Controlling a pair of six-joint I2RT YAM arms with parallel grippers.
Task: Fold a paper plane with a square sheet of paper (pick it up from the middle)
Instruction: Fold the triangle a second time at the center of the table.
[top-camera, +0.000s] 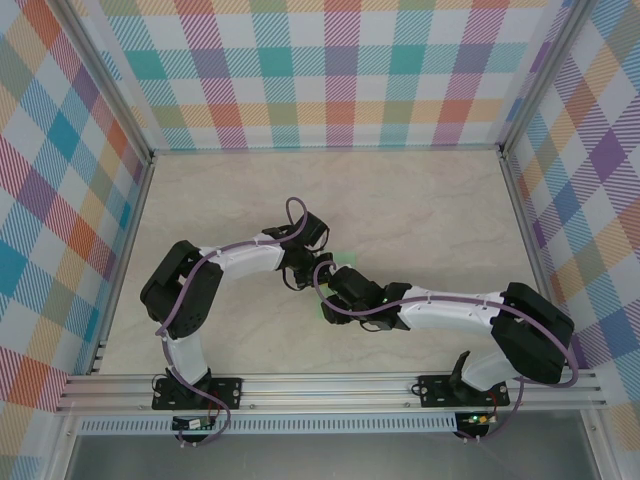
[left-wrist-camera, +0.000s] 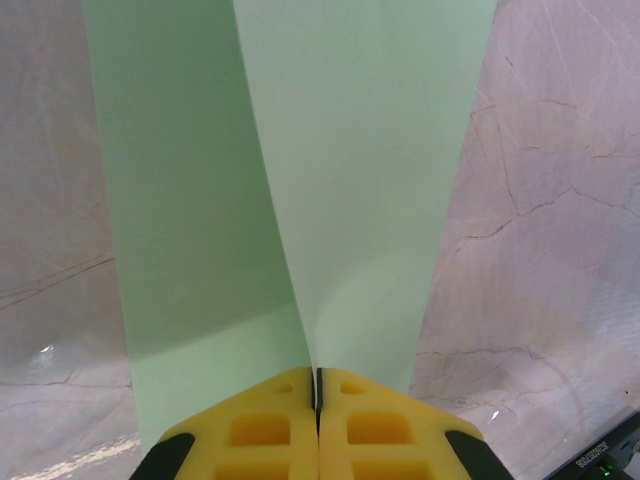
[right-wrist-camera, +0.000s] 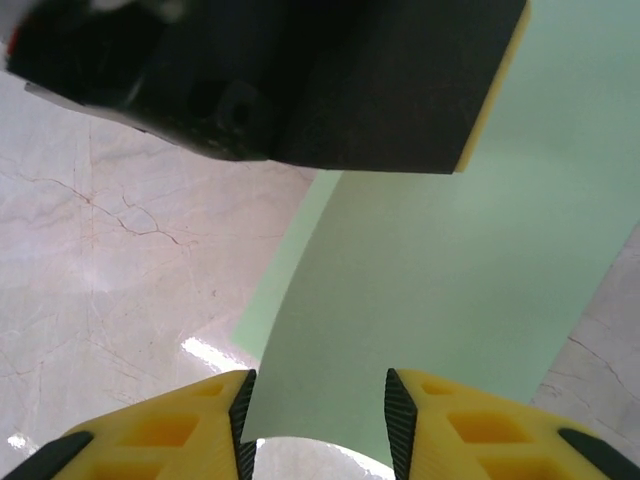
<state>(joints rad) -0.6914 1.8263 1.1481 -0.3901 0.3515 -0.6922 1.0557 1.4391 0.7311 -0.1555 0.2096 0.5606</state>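
Observation:
The light green sheet of paper (left-wrist-camera: 350, 180), the paper plane in its folded form, lies on the marble table in the middle, mostly hidden under both wrists; small bits of the paper (top-camera: 341, 256) show in the top view. My left gripper (left-wrist-camera: 318, 385) is shut on a raised flap of it, which stands up from between the yellow fingers. My right gripper (right-wrist-camera: 315, 410) is open, its jaws apart on either side of a curved edge of the paper (right-wrist-camera: 420, 290). The left gripper (right-wrist-camera: 300, 80) hangs just ahead of it. In the top view the left gripper (top-camera: 318, 268) and right gripper (top-camera: 335, 283) almost touch.
The table (top-camera: 420, 200) is walled with plaid panels at the left, back and right. A metal rail (top-camera: 330, 385) with both arm bases runs along the near edge. Purple cables loop over both arms.

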